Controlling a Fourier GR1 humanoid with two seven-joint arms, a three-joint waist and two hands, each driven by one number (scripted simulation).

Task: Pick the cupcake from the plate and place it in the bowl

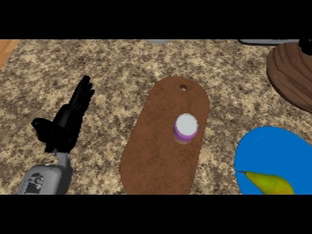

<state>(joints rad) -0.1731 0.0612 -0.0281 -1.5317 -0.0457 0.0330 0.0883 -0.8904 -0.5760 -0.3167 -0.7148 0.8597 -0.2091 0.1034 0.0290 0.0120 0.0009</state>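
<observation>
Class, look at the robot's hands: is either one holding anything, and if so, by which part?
Nothing is held. The left hand is open, fingers straight, over the bare counter. The cupcake sits untouched on the brown board. The right hand is just in view at the upper right edge.

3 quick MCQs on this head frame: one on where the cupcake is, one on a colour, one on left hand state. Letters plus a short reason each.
1. Where does the cupcake sit?
A. on the brown oblong board
B. in the wooden bowl
C. on the blue plate

2. What colour is the plate at lower right?
A. red
B. blue
C. white

3. How is the left hand?
A. curled round the cupcake
B. open, fingers straight, holding nothing
C. resting in the bowl

Answers:
1 A: the cupcake stands on the brown board, apart from the bowl.
2 B: the plate is blue and carries a yellow-green pear.
3 B: the left hand is over the counter, left of the board, fingers straight, nothing in it.
</observation>
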